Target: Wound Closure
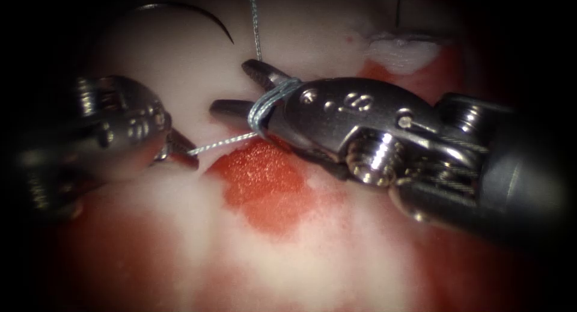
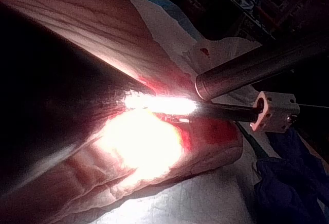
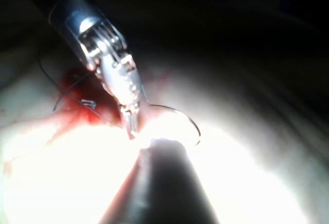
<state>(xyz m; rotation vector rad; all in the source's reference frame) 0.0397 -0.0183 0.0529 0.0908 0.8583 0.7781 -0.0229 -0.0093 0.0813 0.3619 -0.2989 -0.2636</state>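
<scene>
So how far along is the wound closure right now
Done: the needle lies free on the tissue, held by neither tool.
In hand: thread is looped around the right tool, whose jaws are open and hold nothing. The left tool is shut on the thread, which runs taut to the loops.
Left: no tightened knot shows here, and red fluid sits below the tools.

Needle (image 1: 198, 14): dark, curved, lay free on pale tissue (image 1: 180, 65) at far left, held by neither tool, not in the tissue. Thread (image 1: 222, 143): pale blue-grey, wrapped in loops round right tool (image 1: 231, 86) behind its parted jaws, ran taut left to left tool (image 1: 180, 151), gripped there at the tips; another strand rose far. Red fluid (image 1: 264, 186) pooled near, centre.
</scene>
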